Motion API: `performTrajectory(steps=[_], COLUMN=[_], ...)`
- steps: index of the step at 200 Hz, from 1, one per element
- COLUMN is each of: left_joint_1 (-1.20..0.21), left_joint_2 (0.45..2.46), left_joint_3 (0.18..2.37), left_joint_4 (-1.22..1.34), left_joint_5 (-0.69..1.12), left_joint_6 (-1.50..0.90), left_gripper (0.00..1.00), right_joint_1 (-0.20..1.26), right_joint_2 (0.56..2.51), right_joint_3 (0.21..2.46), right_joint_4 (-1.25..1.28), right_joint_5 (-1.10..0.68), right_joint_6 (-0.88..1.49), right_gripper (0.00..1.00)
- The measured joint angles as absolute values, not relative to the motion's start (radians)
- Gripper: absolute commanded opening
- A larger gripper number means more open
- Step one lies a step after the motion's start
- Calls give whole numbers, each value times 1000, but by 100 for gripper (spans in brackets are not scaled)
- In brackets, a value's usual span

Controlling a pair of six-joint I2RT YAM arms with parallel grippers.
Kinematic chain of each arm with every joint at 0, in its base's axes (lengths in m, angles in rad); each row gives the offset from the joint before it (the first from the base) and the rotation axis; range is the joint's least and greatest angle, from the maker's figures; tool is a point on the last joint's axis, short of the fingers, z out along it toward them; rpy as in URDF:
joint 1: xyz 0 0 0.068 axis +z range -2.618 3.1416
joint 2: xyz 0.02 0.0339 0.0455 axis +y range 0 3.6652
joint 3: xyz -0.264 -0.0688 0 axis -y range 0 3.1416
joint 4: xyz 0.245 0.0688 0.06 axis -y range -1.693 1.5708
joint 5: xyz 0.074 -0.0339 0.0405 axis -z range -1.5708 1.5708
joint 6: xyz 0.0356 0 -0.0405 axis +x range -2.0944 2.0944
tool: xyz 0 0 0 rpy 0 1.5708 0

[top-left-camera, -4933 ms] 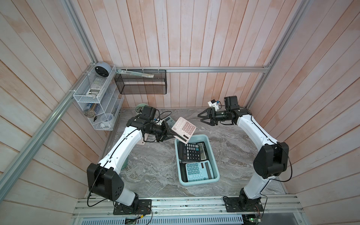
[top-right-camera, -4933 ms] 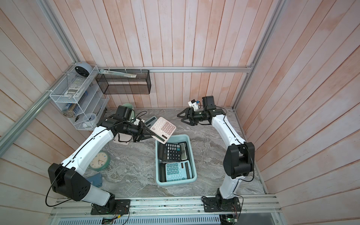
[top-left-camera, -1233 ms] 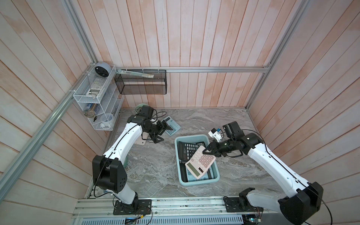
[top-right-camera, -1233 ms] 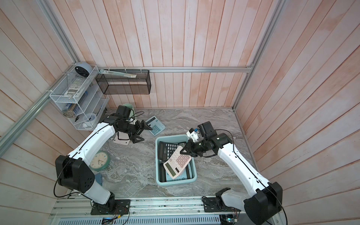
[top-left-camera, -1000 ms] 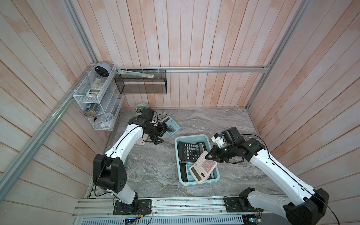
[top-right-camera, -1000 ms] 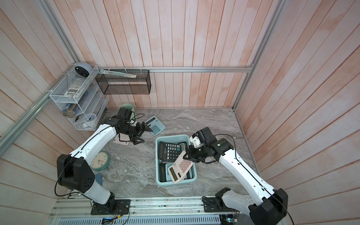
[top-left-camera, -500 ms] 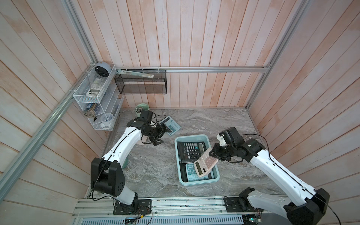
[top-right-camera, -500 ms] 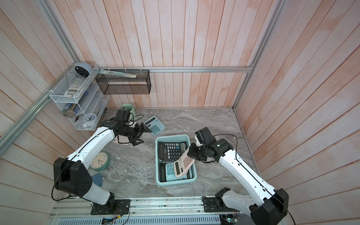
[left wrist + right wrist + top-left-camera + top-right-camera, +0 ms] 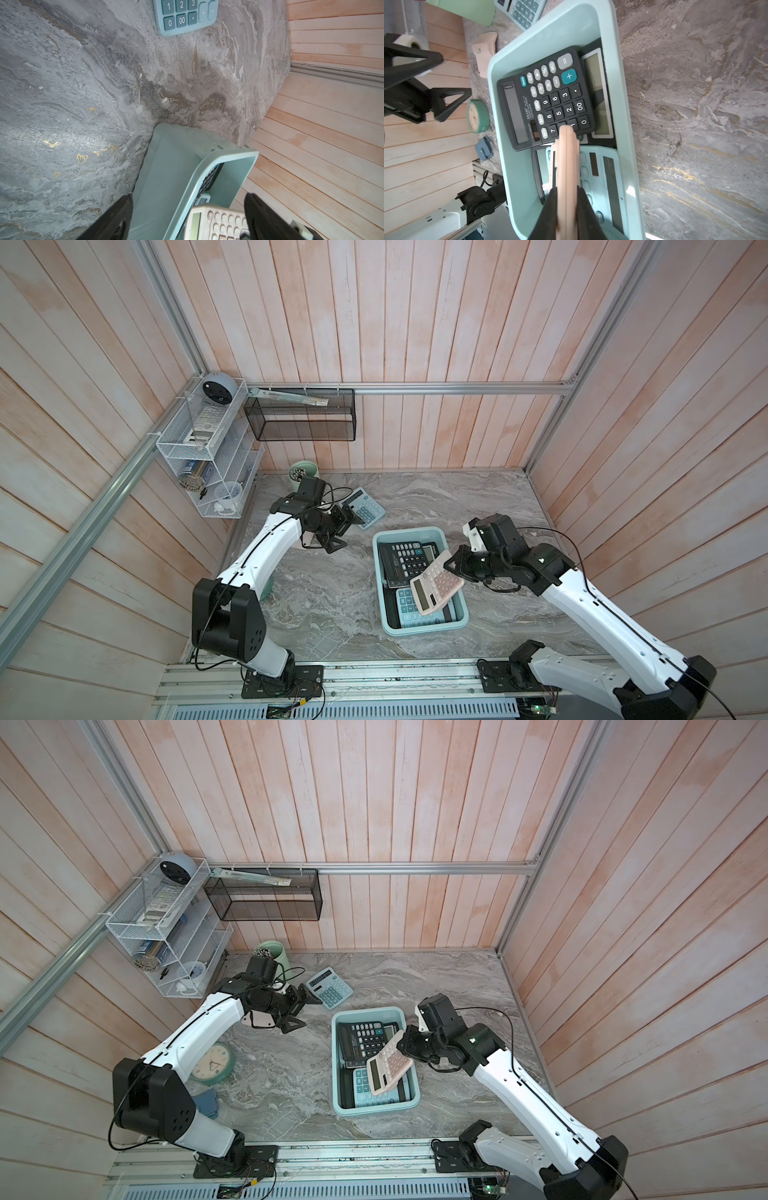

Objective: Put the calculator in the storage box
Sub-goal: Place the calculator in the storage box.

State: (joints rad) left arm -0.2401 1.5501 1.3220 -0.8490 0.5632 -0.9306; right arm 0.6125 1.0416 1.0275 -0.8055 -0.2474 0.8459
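Observation:
The pink calculator [image 9: 436, 587] hangs tilted over the light teal storage box [image 9: 424, 628]. My right gripper [image 9: 453, 566] is shut on its end. In the right wrist view the black fingers [image 9: 580, 199] clamp the pink calculator [image 9: 566, 155] edge-on above the box [image 9: 625, 104]. A black calculator [image 9: 550, 99] and a blue one [image 9: 602, 176] lie inside the box. My left gripper [image 9: 347, 529] stands open and empty beside another blue calculator [image 9: 363, 510] on the table. In the left wrist view its jaws [image 9: 187, 199] are wide apart.
A mint-green cup [image 9: 272, 952] stands at the back left corner. A green clock [image 9: 210, 1063] and a small blue item [image 9: 205, 1104] lie by the left arm's base. On the walls hang a black mesh basket [image 9: 303, 418] and a white wire shelf [image 9: 203, 448].
About five seconds ago my left gripper held the pink calculator; my right gripper holds it now. Over the last second it has moved slightly back over the box and tipped more on edge.

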Motion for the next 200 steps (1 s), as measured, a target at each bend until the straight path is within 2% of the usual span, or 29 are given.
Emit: performTrajectory(steps=[85, 113, 125, 160, 200], left_joint_1=[-240, -240, -240, -240, -240], left_joint_2=[1551, 1559, 1563, 1563, 1554], left_joint_3=[1316, 1316, 1316, 1315, 1300], left_joint_4=[-830, -829, -828, -826, -823], left_joint_5=[541, 541, 541, 540, 524], left_joint_6=[-936, -936, -936, -940, -955], left_gripper=[87, 87, 87, 87, 87], right_joint_1=[682, 722, 733, 746, 746], right_joint_2=[1111, 1114, 1112, 1010, 897], right_joint_3=[947, 928, 928, 912, 921], right_joint_4=[-620, -594, -603, -698, -860], right_joint_5=[-304, -324, -326, -283, -200], right_joint_6=[901, 920, 926, 945, 948], right_gripper=[0, 16, 27, 42, 45])
